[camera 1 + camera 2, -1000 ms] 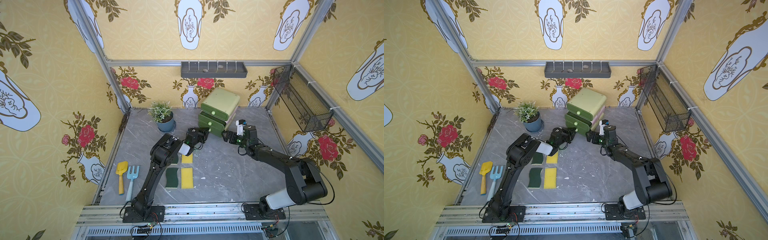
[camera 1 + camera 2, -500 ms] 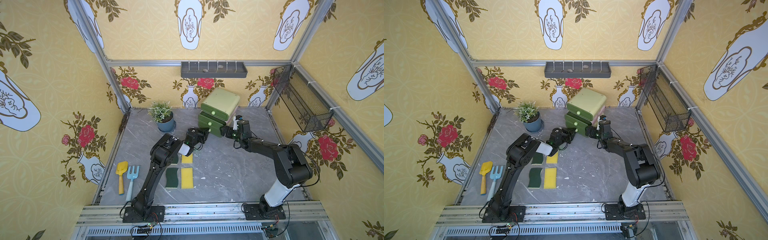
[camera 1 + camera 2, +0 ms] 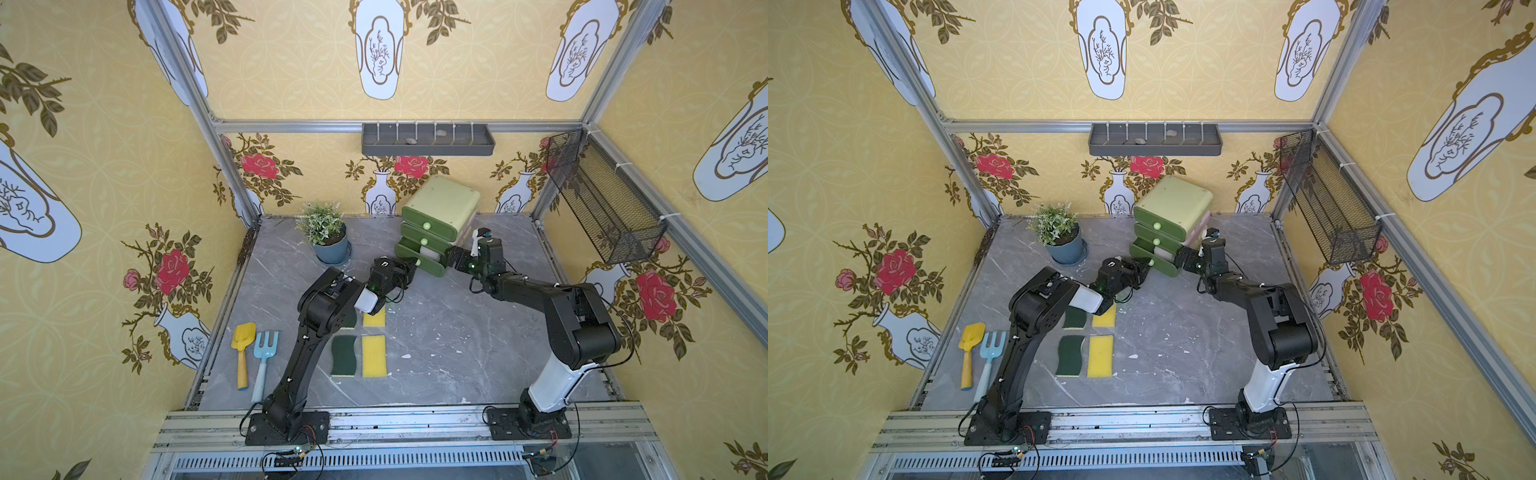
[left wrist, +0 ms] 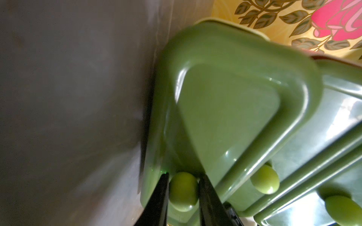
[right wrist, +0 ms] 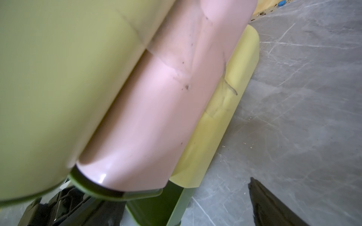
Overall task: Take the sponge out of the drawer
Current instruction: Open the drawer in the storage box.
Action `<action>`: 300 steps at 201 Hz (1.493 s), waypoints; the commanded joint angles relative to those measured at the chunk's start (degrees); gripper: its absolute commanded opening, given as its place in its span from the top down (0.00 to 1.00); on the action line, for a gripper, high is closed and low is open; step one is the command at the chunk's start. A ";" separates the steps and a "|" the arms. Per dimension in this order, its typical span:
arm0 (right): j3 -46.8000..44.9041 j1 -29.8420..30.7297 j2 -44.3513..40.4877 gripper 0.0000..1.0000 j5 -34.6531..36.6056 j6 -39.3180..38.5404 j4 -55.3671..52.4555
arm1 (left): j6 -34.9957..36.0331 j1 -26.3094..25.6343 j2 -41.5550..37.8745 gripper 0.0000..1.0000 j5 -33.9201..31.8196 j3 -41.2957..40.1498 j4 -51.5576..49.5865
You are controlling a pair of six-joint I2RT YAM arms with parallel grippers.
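A green three-drawer cabinet (image 3: 441,203) stands at the back of the table. Its bottom drawer (image 3: 432,268) is pulled partly out. My left gripper (image 3: 411,266) is shut on that drawer's round light-green knob (image 4: 183,190), one black finger on each side. My right gripper (image 3: 451,257) is open at the drawer's right front corner. In the right wrist view that corner (image 5: 162,207) lies between the spread fingers (image 5: 274,207). A pale patch (image 3: 428,252) shows in the drawer's gap. I cannot tell whether it is the sponge.
Four sponges lie on the table by the left arm: two yellow ones (image 3: 374,355) (image 3: 374,318) and two dark green ones (image 3: 344,355). A potted plant (image 3: 326,235) stands left of the cabinet. A yellow shovel (image 3: 242,353) and blue fork (image 3: 263,361) lie front left.
My right gripper has moved a little back at the drawer's right corner, staying open. The left gripper and the drawer have moved out a little.
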 commanded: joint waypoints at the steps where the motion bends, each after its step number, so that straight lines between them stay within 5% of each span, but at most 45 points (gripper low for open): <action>1: 0.72 -0.21 0.79 0.03 0.97 0.90 2.58 | 1.42 -0.07 -0.64 0.96 0.16 -1.16 2.37; 300: -0.75 -0.05 2.13 0.02 -3.15 2.16 3.03 | 2.10 -3.08 -8.57 0.96 -3.78 -16.29 8.40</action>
